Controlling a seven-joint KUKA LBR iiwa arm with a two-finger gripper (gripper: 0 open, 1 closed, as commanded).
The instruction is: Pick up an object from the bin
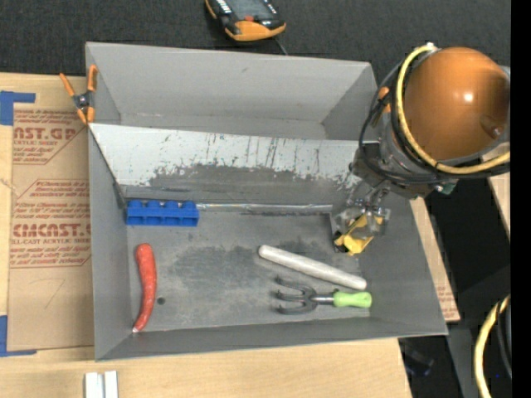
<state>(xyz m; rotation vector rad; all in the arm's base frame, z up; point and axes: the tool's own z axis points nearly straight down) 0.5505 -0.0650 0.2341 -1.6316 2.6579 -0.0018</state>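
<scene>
Gripper low at the bin's right wall, over a small yellow thing.

Grey metal bin, floor mostly bare, things spread well apart. Arm comes in from the right, its orange dome cover above the bin's right rim. Gripper is down near the floor, close to the right wall. Can't tell how far open it is, or whether it grips anything. White rod lies slanted at centre-right, just left of and below the gripper. Red chilli pepper lies along the left wall, near the front corner. Blue toy brick sits far left, at the foot of the back wall. Small hand fork with a green handle lies just in front of the rod. Small yellow thing sits right at the gripper's tip; its kind is unclear.
</scene>
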